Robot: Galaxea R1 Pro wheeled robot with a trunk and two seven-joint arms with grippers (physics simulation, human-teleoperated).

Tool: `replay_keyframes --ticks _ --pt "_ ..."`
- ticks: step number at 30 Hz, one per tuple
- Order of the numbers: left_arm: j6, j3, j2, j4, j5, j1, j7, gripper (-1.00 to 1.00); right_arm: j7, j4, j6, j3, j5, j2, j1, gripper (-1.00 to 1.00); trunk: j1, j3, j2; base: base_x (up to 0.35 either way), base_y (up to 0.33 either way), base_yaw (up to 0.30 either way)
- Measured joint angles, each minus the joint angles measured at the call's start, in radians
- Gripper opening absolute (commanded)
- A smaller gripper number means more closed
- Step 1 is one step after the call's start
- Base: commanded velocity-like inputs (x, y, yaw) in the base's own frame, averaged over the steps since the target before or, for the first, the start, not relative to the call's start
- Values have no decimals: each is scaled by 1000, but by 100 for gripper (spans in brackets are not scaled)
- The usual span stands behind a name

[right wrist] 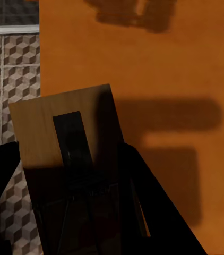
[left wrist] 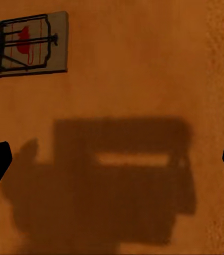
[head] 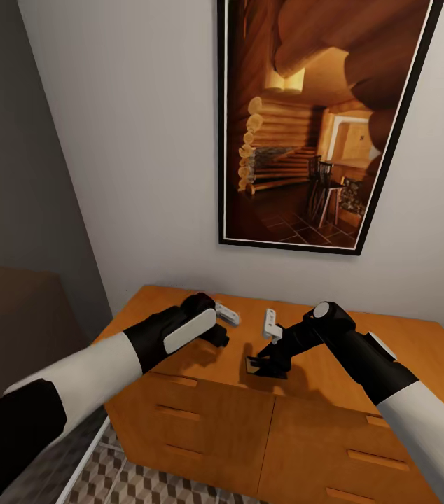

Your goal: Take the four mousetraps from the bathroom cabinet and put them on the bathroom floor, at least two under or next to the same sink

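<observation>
Both arms wear glossy white shells over the forearms, turning matte black toward the wrists (the left wrist (head: 180,327) carries a rounded white panel), with black jaws.

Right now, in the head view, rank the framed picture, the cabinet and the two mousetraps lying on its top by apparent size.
1. framed picture and cabinet: close in size, and both are cut off by the view's edge, so they stay unranked.
2. right mousetrap: far smaller; the left mousetrap is hidden behind the left arm, so it stays unranked.
</observation>
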Motion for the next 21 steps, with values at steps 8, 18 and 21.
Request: replay_keyframes --ticks 8,18,21 --pt "-1 1 3 -17 -6 -19 -36 100 1 0 -1 0 -6 1 0 -100 0 0 0 0 0 0" --pt "-3 79 22 -18 -3 -21 -37 100 0 0 0 0 -5 7 0 -100 0 1 0 0 0 -77" --pt "-1 211 32 -16 3 -21 -38 100 0 0 0 0 -5 7 0 -100 0 1 0 0 0 -55"
